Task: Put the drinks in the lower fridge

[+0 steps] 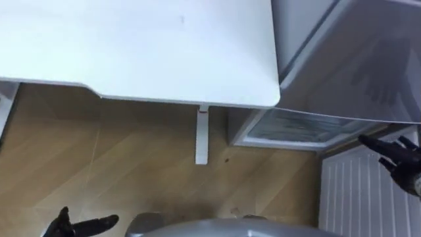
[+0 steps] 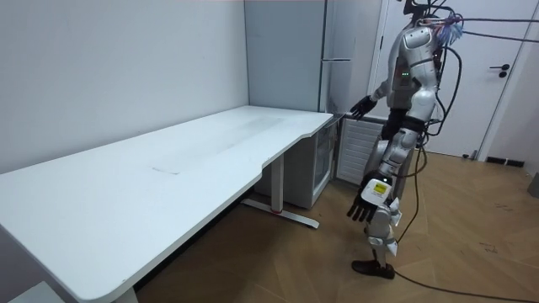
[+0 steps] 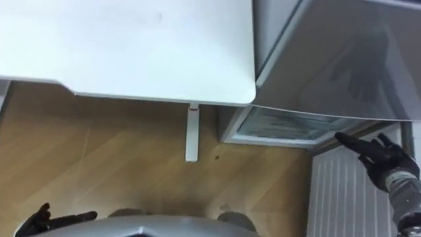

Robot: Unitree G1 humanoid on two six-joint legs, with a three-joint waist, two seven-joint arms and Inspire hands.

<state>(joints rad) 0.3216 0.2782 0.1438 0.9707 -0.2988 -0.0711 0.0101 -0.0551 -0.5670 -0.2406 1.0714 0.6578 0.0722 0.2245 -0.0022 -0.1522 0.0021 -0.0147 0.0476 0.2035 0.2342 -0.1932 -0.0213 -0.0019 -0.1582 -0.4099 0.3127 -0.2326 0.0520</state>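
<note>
White surface (image 1: 131, 46) lies bare across the upper left of the eye views, with a glossy grey fridge front (image 1: 368, 66) upper right. Tucked below both is what looks like the lower fridge (image 1: 302, 128), a low glass-fronted unit; can't tell if its door is open. Ribbed white panel (image 1: 362, 191) just right of it, surface leg (image 1: 202, 135) to its left

Right robot hand (image 1: 395, 155): fingers straight and spread, holding nothing, over the ribbed panel, tips aimed at the lower fridge's right corner. Left robot hand (image 1: 79, 226): fingers loosely straight, nothing in it, low at bottom left, well apart from the fridge. Can't tell where the drinks are

Key relation: the lower fridge lies ahead-left of the right robot hand, its long front edge running across the view. The right is clearly nearer and is the likely one for the door

Room view adds height: right robot hand near surface level, lower fridge well below, robot upright at the surface's end, so a bend looks needed. Eye views add the sideways offset
</note>
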